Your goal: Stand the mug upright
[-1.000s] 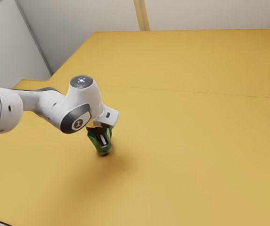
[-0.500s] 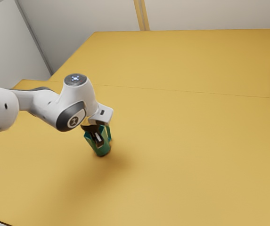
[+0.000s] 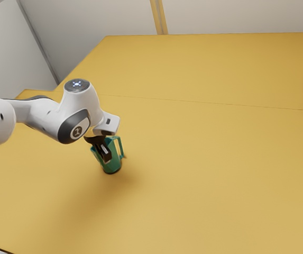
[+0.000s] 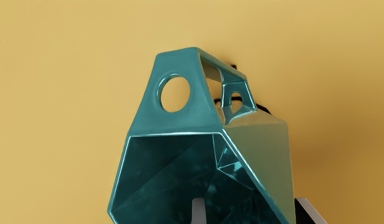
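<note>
Glossy, faceted teal mug (image 4: 179, 123) at the black hand (image 3: 106, 153); dark teal inside, one flank olive. Flat bench (image 3: 204, 169) beneath: plain ochre-yellow.

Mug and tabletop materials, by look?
Mug: glossy, likely glazed ceramic or hard plastic, maybe enamelled metal; crisp highlights line the teal rim and inner facets.
Tabletop: smooth, low-sheen yellow, perhaps laminate or painted board; even colour, soft shading, no visible grain. Core material can't be told.

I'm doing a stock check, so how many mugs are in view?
1. The teal mug is at the claw, with the yellow table beneath it. Another might be hidden behind the arm.
</note>
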Available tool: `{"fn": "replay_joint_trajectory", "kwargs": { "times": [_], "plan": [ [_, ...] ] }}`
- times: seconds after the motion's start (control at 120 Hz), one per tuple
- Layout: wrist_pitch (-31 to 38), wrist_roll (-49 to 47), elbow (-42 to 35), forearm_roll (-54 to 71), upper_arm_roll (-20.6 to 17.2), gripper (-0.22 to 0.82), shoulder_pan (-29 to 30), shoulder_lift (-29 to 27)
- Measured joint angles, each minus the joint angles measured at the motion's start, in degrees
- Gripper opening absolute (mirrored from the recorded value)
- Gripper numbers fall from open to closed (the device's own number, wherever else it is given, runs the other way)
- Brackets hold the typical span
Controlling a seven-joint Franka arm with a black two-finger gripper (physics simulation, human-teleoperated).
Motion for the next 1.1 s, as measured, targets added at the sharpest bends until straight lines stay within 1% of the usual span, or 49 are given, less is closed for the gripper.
{"fn": "replay_joint_trajectory", "kwargs": {
  "times": [0.433, 0.742, 0.875, 1.0, 1.1],
  "plan": [
    [0.2, -1.0, 1.3, -1.5, -1.1, 0.26, -3.0, -0.4],
    [-0.2, -1.4, 3.8, -4.0, -1.2, 0.27, -1.7, -0.8],
    [-1.6, -1.4, 6.3, -4.9, -1.9, 0.28, -1.0, -1.2],
    [-3.9, -1.5, 9.5, -6.4, -2.3, 0.29, -1.6, -1.2],
    [-7.3, -1.6, 14.4, -8.3, -2.3, 0.32, -2.2, -0.6]
  ]
}}
